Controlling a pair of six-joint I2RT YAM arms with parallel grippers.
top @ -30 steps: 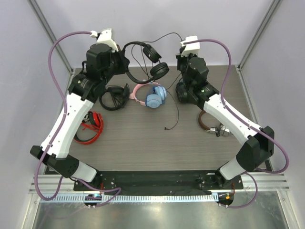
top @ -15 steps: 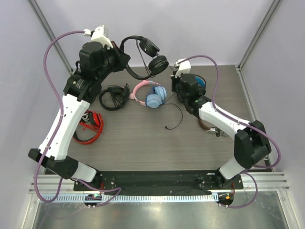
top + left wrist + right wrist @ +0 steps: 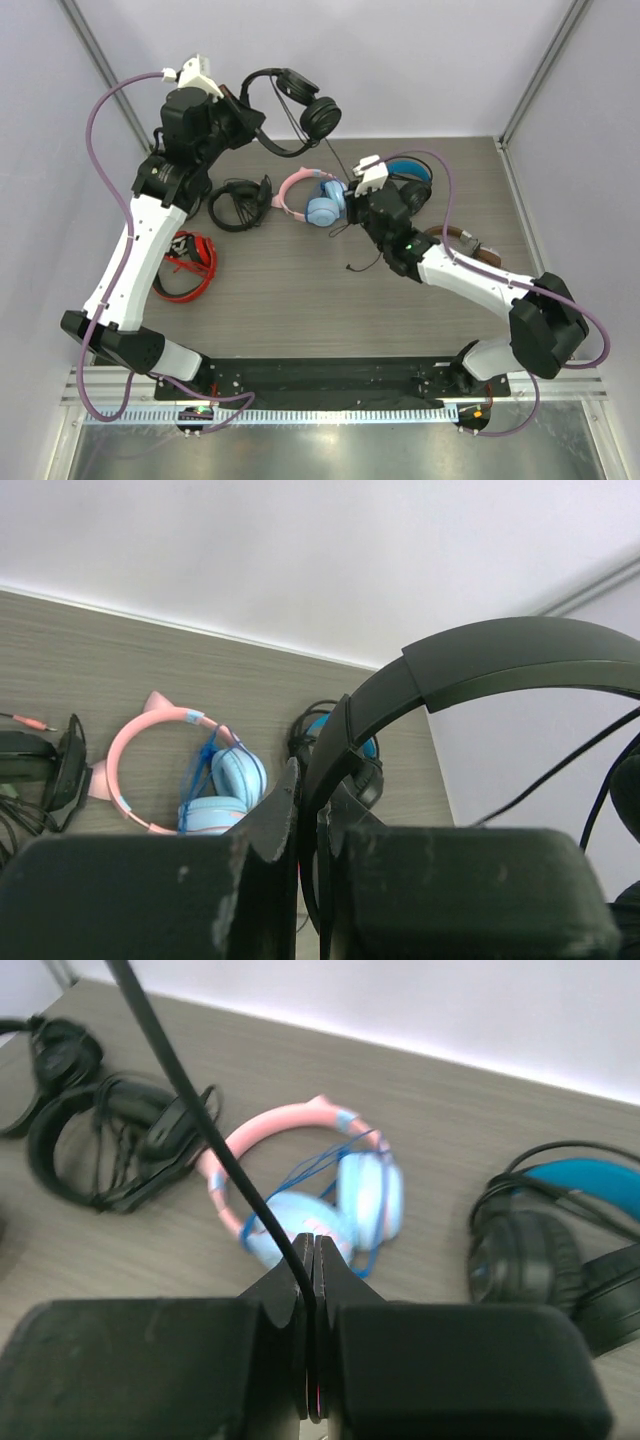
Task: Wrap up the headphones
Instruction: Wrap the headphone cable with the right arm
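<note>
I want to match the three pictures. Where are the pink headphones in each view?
Top view: pink headphones, centre, slightly above the middle.
Left wrist view: pink headphones, lower left.
Right wrist view: pink headphones, centre.
Shared landmark: the black headphones with blue lining, lying to their right in every view.

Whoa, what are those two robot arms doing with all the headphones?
The left end effector is shut on the headband of the slim black headphones, holding them up in the air at the back of the table. The right end effector, lower down, pinches their thin black cable. The cable runs between the two and is not wound up yet. The pink-and-blue pair lies on the table, untouched.
</note>
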